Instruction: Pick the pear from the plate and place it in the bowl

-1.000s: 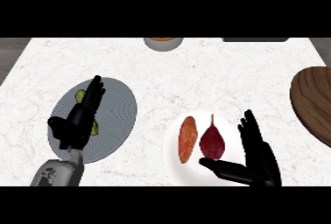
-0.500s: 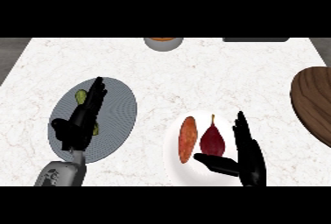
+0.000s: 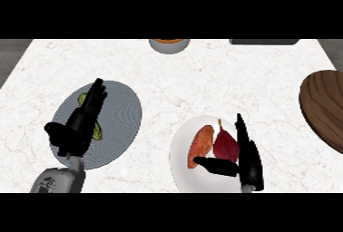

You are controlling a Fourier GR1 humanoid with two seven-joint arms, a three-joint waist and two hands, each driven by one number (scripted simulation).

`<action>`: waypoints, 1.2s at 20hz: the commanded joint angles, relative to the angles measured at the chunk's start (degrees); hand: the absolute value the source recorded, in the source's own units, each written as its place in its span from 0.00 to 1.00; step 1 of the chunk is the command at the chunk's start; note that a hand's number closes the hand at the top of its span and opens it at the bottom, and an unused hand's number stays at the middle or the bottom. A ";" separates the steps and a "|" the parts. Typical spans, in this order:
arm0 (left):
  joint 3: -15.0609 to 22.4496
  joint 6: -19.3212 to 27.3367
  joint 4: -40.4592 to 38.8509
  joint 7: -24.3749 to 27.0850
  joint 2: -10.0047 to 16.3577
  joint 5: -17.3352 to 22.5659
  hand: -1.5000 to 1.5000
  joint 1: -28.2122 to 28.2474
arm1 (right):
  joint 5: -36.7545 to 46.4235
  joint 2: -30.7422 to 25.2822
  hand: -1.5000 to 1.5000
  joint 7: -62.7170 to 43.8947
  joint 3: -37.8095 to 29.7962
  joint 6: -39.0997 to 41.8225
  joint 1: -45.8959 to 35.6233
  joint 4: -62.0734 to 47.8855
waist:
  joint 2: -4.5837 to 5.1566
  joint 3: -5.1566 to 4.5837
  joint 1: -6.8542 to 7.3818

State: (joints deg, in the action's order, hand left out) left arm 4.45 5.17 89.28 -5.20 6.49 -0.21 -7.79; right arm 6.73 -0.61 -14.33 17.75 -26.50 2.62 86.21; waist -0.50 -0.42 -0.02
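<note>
Pear (image 3: 226, 144), dark red with a thin stem, lies on a white plate (image 3: 199, 180), just left of the right hand's (image 3: 250, 159) straight fingers (image 3: 241, 132). The fingers run along its side, the thumb (image 3: 216, 166) crosses below it, and nothing is gripped. An orange food piece (image 3: 201, 145) lies on the pear's far side from those fingers. The left hand (image 3: 74, 132) is stretched out, holding nothing, over a grey dish (image 3: 124, 118). A green piece (image 3: 83, 99) lies partly under its fingers.

Marble-veined counter (image 3: 221, 77), smooth white plate (image 3: 199, 179), dark wood-grain bowl (image 3: 325, 108).
</note>
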 commanded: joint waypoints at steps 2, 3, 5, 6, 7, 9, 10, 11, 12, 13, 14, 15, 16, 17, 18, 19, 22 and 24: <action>-0.55 -1.51 -1.31 4.13 -0.39 0.81 0.50 2.51 | 0.78 -2.32 1.00 5.12 1.11 5.53 -2.59 -5.89 | 0.55 0.42 0.33; -0.59 -0.93 -0.19 0.73 -0.17 0.41 0.50 1.21 | 0.99 -2.07 1.00 4.63 0.66 6.18 -5.06 -8.43 | 0.55 0.43 0.42; -0.55 0.26 -3.81 3.25 -1.52 -0.93 0.50 -0.97 | 6.05 0.47 1.00 5.11 4.87 2.08 -5.18 -8.16 | 0.56 0.41 0.18; -0.89 0.64 -1.88 0.00 -0.71 -1.37 0.50 -2.04 | 6.69 -0.11 1.00 4.82 5.08 3.08 -4.46 -6.83 | 0.50 0.42 0.12; -0.60 -0.85 2.18 -1.63 -0.37 0.26 0.50 0.64 | 5.47 -1.85 1.00 8.40 4.23 4.78 -1.84 -8.29 | 0.46 0.43 0.22; -0.79 -0.93 -3.27 3.10 -1.82 -0.44 0.50 -0.13 | 5.43 0.50 1.00 3.08 5.53 3.99 -3.77 -5.00 | 0.50 0.41 0.01; -0.75 -0.84 2.25 -1.82 -0.59 -0.88 0.50 0.57 | 3.32 -0.51 1.00 5.17 2.90 6.47 -2.99 -4.30 | 0.46 0.42 0.07; 0.02 -1.28 4.95 -2.58 -1.21 -0.59 0.50 2.95 | 5.22 0.52 1.00 5.40 3.56 4.75 -3.39 -5.10 | 0.45 0.42 0.12; -1.41 -1.88 -1.63 1.38 -0.89 -0.88 0.50 0.47 | 2.08 0.53 1.00 6.47 4.41 2.39 -5.10 -7.16 | 0.51 0.42 0.07; 1.06 1.41 1.05 -1.22 -3.79 -3.10 0.50 0.29 | 4.97 0.32 1.00 5.30 4.16 5.04 -2.14 -2.53 | 0.46 0.42 -0.04; -0.11 1.17 -3.80 2.13 -3.82 -2.94 0.50 -1.57 | 0.67 0.55 1.00 10.54 6.84 0.21 -4.32 -9.20 | 0.54 0.43 0.03; -0.04 0.54 -0.47 -0.34 -3.01 -2.88 0.50 -0.68 | 3.23 0.56 1.00 5.86 7.61 -1.17 -4.60 -3.00 | 0.47 0.42 0.02; 0.70 0.60 2.45 -2.36 -2.76 -3.64 0.50 0.19 | 7.64 -0.42 1.00 5.27 6.59 1.03 -1.40 0.57 | 0.43 0.41 -0.05; -0.93 0.19 -1.56 0.14 -2.42 -2.78 0.50 -1.56 | 6.78 -5.39 1.00 5.09 6.17 4.17 1.25 4.62 | 0.43 0.40 -0.29; -0.60 0.94 1.49 -2.08 -2.26 -2.94 0.50 -0.68 | 7.21 -9.03 1.00 0.60 3.25 6.06 -3.02 6.00 | 0.36 0.39 -0.20; 0.14 -0.17 2.14 -1.21 -1.70 -2.96 0.50 1.52 | 8.06 -11.75 1.00 3.68 3.50 6.85 -0.76 6.51 | 0.31 0.39 -0.23; -0.85 0.16 -0.02 -2.05 -2.42 -2.24 0.50 -1.84 | 9.10 -16.97 1.00 7.51 0.89 7.92 0.89 10.70 | 0.35 0.40 -0.69; -1.68 -1.94 3.40 -1.17 -0.63 -0.79 0.50 2.31 | 10.16 -15.31 1.00 7.59 1.90 6.24 2.95 16.56 | 0.31 0.40 -0.25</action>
State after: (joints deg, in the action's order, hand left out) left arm 3.37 4.79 90.23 -5.93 4.76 -2.15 -7.41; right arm 14.87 -13.72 -9.00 20.01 -19.68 2.64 96.41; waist -0.18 -0.05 -0.42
